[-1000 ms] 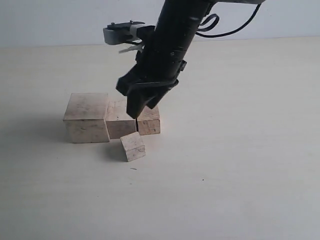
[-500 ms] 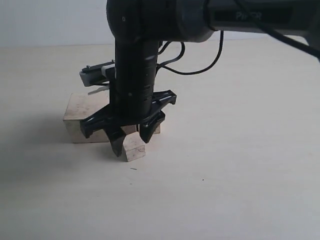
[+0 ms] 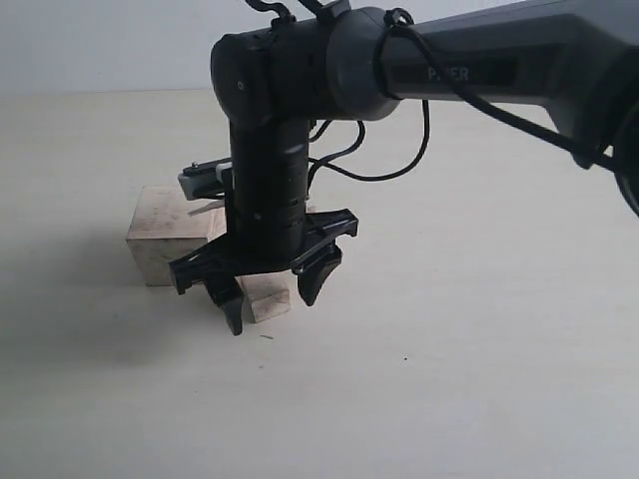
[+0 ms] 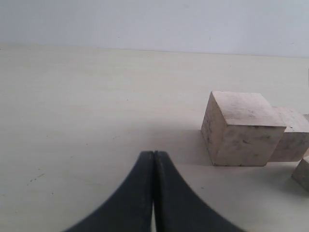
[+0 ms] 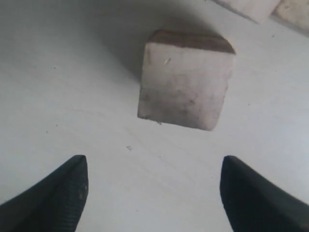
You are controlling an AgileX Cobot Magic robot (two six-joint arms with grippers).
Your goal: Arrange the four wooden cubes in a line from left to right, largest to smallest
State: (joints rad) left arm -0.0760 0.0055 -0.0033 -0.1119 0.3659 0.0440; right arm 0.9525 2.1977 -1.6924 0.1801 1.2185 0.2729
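Note:
The smallest wooden cube (image 3: 270, 297) lies turned askew on the table, in front of the row. My right gripper (image 3: 270, 313) points down over it, open, with one finger on each side and nothing held. In the right wrist view this cube (image 5: 186, 82) lies just beyond the spread fingertips (image 5: 72, 186). The largest cube (image 3: 168, 228) stands at the left; the arm hides the other two in the exterior view. In the left wrist view the largest cube (image 4: 241, 128) has a smaller one (image 4: 293, 134) against it. My left gripper (image 4: 153, 154) is shut and empty, short of them.
The pale table (image 3: 449, 379) stretches bare to the right and front of the cubes. The right arm's dark body (image 3: 270, 150) and cable (image 3: 399, 150) stand over the row. Corners of two row cubes (image 5: 251, 7) show past the small cube in the right wrist view.
The right gripper has swung from the row of cubes to the small front cube, come lower, and spread its fingers wider. The cubes have not moved.

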